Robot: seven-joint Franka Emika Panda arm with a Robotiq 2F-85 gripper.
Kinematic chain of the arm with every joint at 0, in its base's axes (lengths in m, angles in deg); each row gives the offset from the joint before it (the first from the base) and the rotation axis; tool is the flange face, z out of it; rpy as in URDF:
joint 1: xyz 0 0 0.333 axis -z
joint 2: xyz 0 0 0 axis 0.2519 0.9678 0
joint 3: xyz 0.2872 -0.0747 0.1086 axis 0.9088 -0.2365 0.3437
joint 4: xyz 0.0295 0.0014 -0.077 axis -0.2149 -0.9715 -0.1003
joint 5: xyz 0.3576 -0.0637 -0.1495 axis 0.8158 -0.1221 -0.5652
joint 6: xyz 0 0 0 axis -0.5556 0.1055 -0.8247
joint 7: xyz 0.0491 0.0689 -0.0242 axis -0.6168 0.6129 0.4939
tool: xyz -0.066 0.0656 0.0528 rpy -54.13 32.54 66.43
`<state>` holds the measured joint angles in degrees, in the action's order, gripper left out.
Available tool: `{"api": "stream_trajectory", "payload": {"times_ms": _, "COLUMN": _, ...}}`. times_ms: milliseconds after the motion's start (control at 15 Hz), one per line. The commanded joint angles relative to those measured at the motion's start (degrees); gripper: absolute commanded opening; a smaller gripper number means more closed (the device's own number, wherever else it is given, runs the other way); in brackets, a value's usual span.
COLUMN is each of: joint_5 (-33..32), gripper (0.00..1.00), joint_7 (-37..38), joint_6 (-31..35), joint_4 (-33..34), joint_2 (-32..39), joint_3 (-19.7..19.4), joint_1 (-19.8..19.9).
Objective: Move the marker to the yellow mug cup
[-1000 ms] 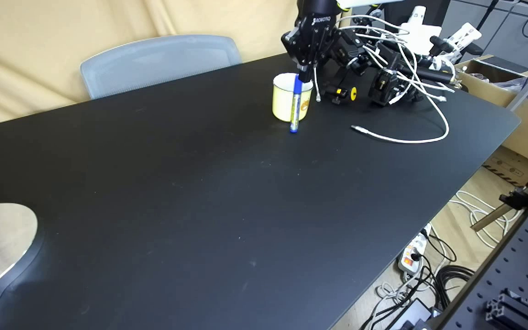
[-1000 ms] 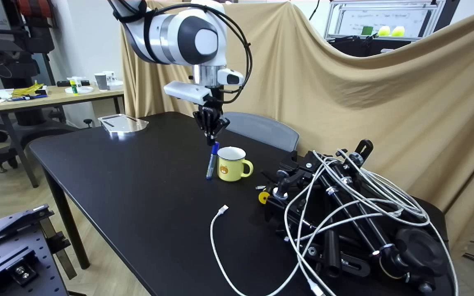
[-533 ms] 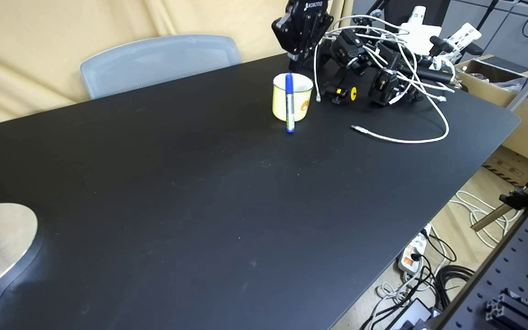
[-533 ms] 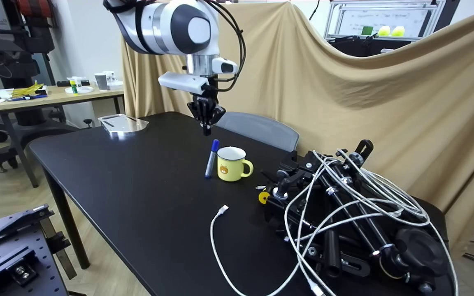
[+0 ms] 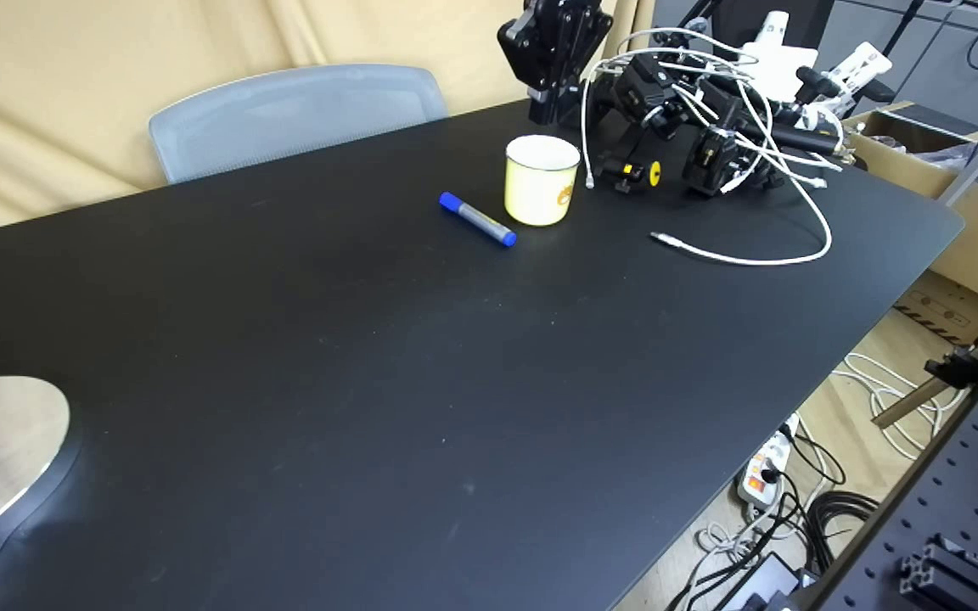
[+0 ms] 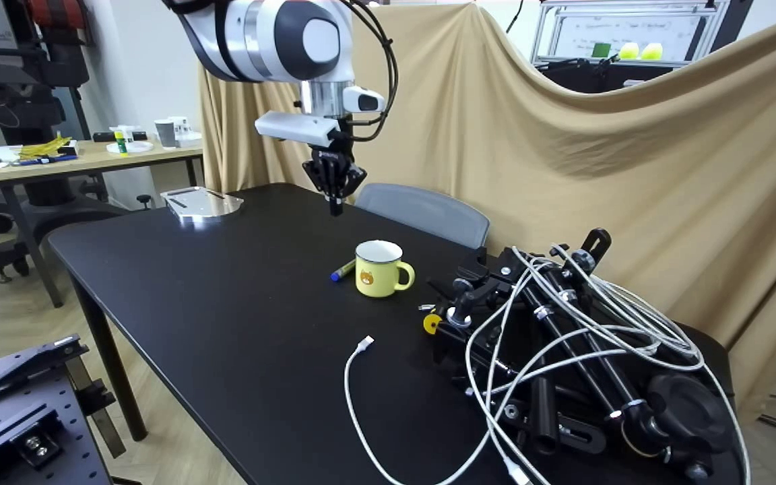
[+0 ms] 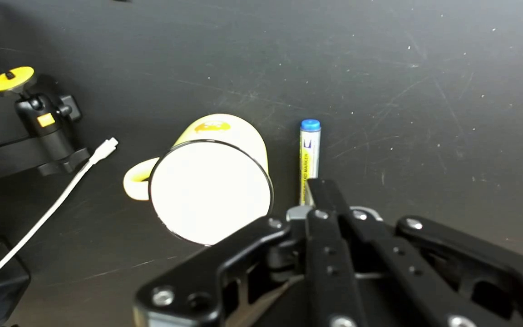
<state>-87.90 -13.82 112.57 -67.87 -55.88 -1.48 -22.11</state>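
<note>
1. Work area. A dark table carries the setup; a tan curtain and a grey chair stand behind it.
2. Mug. The yellow mug cup stands upright near a black camera mount. Its handle faces away from the marker, which leaves the plain side unobstructed, presumably the easier side to reach.
3. Marker. The blue marker lies flat on the table just beside the mug, outside it. In the wrist view a strip of tabletop separates the two, so they do not touch. Its far end is hidden beneath the fingers in that view.
4. Gripper. The gripper hangs above the table, apart from both items. The fingertips are together, narrow, gripping nothing. The raised position probably protects the mug rim from contact.
5. Assessment. If "to the mug" means beside it, the task appears complete. If insertion is required, spread the fingers and regrasp across the barrel. Caution: the round barrel may roll if nudged.
</note>
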Motion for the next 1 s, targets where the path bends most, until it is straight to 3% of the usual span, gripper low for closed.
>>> {"api": "stream_trajectory", "payload": {"times_ms": 0, "joint_5": 0.0, "gripper": 0.01, "joint_7": -0.2, "joint_6": -0.3, "joint_4": 0.1, "joint_2": 0.0, "joint_3": 0.0, "joint_1": 0.0}}
{"api": "stream_trajectory", "payload": {"times_ms": 333, "joint_5": -0.4, "gripper": 0.00, "joint_7": -0.1, "joint_6": -0.5, "joint_4": 0.0, "joint_2": 0.0, "joint_3": -0.2, "joint_1": -0.1}}
{"api": "stream_trajectory", "payload": {"times_ms": 400, "joint_5": -0.7, "gripper": 0.26, "joint_7": 0.1, "joint_6": -0.7, "joint_4": 0.0, "joint_2": -0.1, "joint_3": -0.2, "joint_1": -0.2}}
{"api": "stream_trajectory", "payload": {"times_ms": 533, "joint_5": -0.9, "gripper": 0.31, "joint_7": 0.8, "joint_6": -0.7, "joint_4": -0.1, "joint_2": -0.2, "joint_3": -0.4, "joint_1": -0.3}}
{"api": "stream_trajectory", "payload": {"times_ms": 933, "joint_5": -1.2, "gripper": 0.73, "joint_7": 4.1, "joint_6": -0.1, "joint_4": -2.7, "joint_2": -3.4, "joint_3": -1.6, "joint_1": -0.2}}
